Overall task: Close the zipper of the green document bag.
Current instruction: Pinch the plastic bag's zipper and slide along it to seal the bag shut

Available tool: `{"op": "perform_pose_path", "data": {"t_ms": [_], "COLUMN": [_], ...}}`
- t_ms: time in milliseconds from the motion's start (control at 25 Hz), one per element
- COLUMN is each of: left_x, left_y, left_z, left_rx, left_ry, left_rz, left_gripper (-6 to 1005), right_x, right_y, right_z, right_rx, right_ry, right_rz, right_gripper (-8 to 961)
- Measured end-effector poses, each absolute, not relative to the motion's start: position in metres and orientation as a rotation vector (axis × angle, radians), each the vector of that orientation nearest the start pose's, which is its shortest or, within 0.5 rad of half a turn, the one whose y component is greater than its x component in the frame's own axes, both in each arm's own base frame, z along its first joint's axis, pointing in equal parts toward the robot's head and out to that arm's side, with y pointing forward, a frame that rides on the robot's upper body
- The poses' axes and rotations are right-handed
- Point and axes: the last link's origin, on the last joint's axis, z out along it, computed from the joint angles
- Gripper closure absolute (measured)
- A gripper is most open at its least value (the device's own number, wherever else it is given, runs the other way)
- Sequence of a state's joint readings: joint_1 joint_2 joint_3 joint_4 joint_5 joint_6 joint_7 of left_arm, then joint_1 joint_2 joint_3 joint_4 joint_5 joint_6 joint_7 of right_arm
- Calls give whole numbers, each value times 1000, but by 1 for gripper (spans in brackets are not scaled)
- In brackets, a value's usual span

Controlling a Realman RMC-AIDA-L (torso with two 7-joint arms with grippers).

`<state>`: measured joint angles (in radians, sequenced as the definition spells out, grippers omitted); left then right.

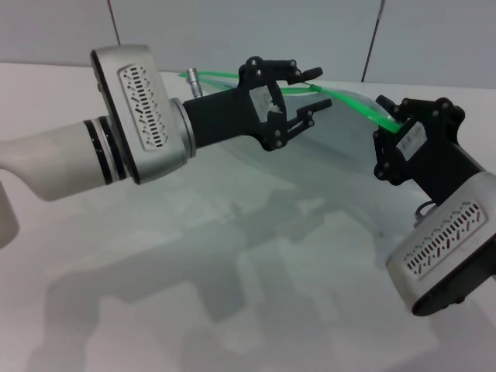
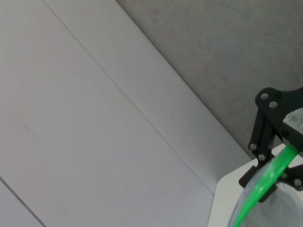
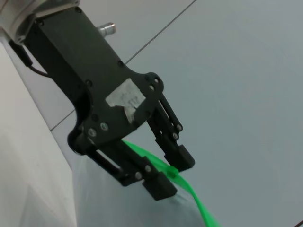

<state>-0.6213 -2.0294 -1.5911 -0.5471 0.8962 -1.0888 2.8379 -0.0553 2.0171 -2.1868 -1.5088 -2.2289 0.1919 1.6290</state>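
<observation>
Head view: the green document bag (image 1: 333, 163) is held above the white table (image 1: 232, 294), its zipper (image 1: 353, 99) uppermost, arching between both grippers. The left gripper (image 1: 308, 91) straddles the green strip, fingers (image 1: 298, 70) slightly spread above and below it; the right wrist view shows the small slider (image 3: 173, 171) between its fingertips. The right gripper (image 1: 385, 124) pinches the strip's other end, fingers pressed together.
</observation>
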Motion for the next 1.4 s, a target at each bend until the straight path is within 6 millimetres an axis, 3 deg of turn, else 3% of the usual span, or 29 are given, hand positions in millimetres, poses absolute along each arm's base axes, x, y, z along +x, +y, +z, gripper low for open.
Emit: {"op": "perform_pose_path", "data": {"t_ms": [120, 680, 920, 1400], "left_x": [-169, -168, -167, -170], "left_y": [385, 387, 388, 389], "left_z": [-45, -45, -45, -48], "left_rx": [-2308, -2309, -2306, -2319], "left_ry": [583, 589, 585, 561], "left_rz": [-650, -641, -643, -632], "left_gripper": [621, 713, 815, 906], "right_x": [170, 167, 167, 169], "right_y": [290, 290, 290, 290], "right_z": [-39, -39, -39, -40], "right_rx": [-1938, -1936, -1936, -1941], "right_ry": [-294, -299, -300, -300], "right_rz": [85, 95, 95, 88], "right_gripper": [905, 905, 905, 905]}}
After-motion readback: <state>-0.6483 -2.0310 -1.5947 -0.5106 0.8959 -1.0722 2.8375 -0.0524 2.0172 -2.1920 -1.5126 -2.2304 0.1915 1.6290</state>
